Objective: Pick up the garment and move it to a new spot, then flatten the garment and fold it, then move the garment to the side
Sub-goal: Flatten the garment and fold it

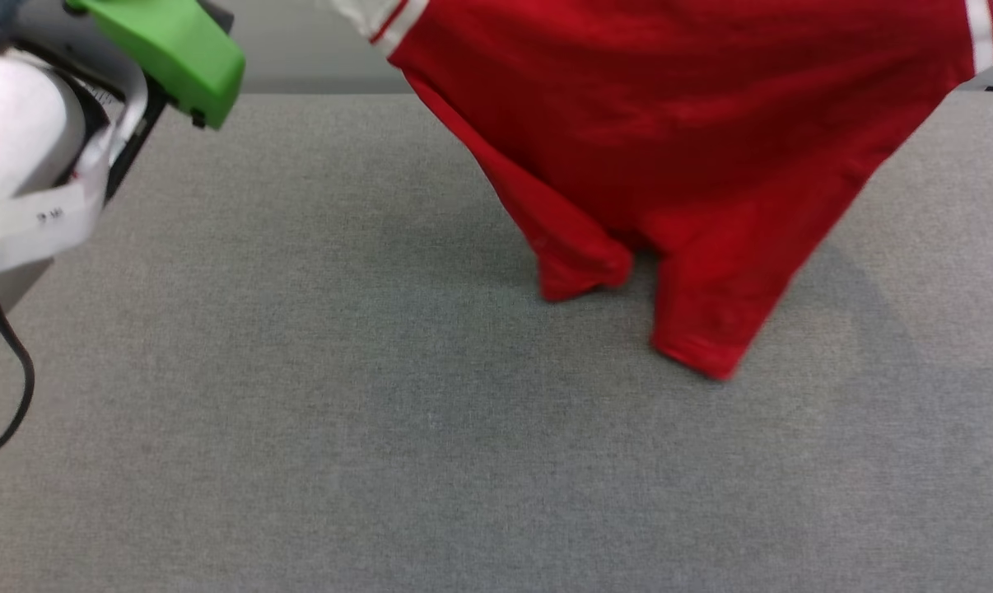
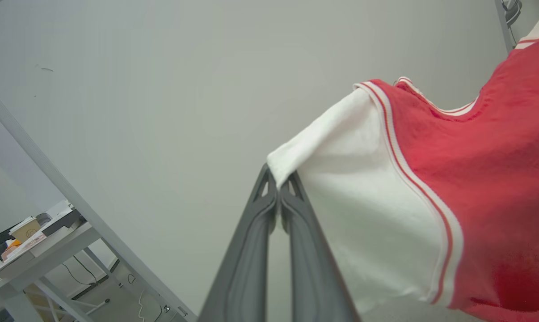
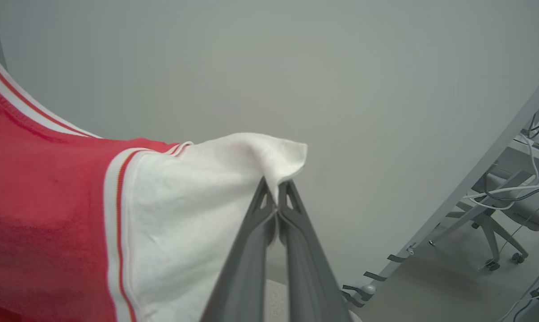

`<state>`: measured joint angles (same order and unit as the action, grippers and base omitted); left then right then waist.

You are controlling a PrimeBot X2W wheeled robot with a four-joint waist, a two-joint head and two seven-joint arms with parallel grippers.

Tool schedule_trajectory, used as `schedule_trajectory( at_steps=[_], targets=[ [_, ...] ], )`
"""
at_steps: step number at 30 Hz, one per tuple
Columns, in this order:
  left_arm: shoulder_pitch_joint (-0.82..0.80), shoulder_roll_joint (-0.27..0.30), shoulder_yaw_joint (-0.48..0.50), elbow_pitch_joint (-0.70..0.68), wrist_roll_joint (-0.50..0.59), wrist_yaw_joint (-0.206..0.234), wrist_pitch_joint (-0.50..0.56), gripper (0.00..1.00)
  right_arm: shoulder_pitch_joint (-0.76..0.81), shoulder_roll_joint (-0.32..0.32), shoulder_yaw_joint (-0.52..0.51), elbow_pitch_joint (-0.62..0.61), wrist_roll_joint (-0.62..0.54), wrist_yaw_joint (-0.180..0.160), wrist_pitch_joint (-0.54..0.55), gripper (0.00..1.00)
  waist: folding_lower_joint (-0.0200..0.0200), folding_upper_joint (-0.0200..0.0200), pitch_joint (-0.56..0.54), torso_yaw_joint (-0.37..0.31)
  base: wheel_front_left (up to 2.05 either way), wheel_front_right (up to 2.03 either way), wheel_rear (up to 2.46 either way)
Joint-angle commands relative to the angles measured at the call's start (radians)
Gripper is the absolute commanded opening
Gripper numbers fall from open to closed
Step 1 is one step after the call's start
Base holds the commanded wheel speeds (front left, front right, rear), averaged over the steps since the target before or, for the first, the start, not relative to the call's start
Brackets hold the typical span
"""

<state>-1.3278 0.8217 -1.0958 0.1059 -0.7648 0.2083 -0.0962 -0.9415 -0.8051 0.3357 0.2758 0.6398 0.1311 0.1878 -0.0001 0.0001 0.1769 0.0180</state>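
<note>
Two pinches carry everything: our left end effector (image 2: 278, 190) is clenched on the outer edge of the left sleeve (image 2: 363, 201), dark fingers pressed together with white cloth nipped at their tips, and our right end effector (image 3: 276, 190) is clenched the same way on the edge of the right sleeve (image 3: 184, 197). Just beyond each sleeve a red-and-white striped trim (image 2: 412, 179) runs where white meets red. In the head view our pale left forearm (image 1: 19, 123) with its green cover (image 1: 167, 41) sits at the upper left, a black cable (image 1: 11, 371) hanging below it. The garment (image 1: 694, 140) hangs spread between the two grips, above the middle and right of the grey worktop (image 1: 299, 428). Its red body sags into folds and tapers to two hanging corners that come close to the surface; we cannot tell whether they touch it. Farther off stands a plain pale wall (image 2: 162, 89). Beside it, at the left wrist view's lower left, is a second worktop (image 2: 50, 250) bearing a paper cup (image 2: 26, 229), and at the right wrist view's right an office chair (image 3: 515, 212).
</note>
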Motion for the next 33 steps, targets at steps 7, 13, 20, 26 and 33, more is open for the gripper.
schedule_trajectory(
  at_steps=[7,13,20,26,33],
  targets=[
    [-0.117,-0.041,0.03,0.037,0.016,-0.024,0.014,0.0,-0.077,0.025,-0.027,-0.033,-0.048,0.0,0.02,0.0,0.0001,-0.0001,-0.001,-0.004,0.0,0.0,0.0],
    [-0.213,-0.091,0.044,0.114,0.025,-0.065,0.019,0.0,-0.183,0.035,-0.024,-0.013,-0.093,0.0,0.046,0.0,0.0001,-0.0001,0.079,-0.005,0.0,0.0,0.0],
    [-0.355,-0.164,0.075,0.271,0.034,-0.113,0.0,0.0,-0.382,0.068,0.012,0.099,-0.16,0.0,0.044,0.0,0.0001,-0.0001,0.193,-0.006,0.0,0.0,0.0],
    [-0.483,-0.227,0.099,0.44,0.053,-0.153,-0.055,0.0,-0.576,0.102,0.05,0.212,-0.214,0.0,0.001,0.0,0.0001,-0.0001,0.27,-0.011,0.0,0.0,0.0],
    [-0.559,-0.274,0.115,0.581,0.065,-0.179,-0.115,0.0,-0.722,0.142,0.089,0.358,-0.243,0.0,-0.075,0.0,0.0001,-0.0001,0.314,-0.019,0.0,0.0,0.0]
  ],
)
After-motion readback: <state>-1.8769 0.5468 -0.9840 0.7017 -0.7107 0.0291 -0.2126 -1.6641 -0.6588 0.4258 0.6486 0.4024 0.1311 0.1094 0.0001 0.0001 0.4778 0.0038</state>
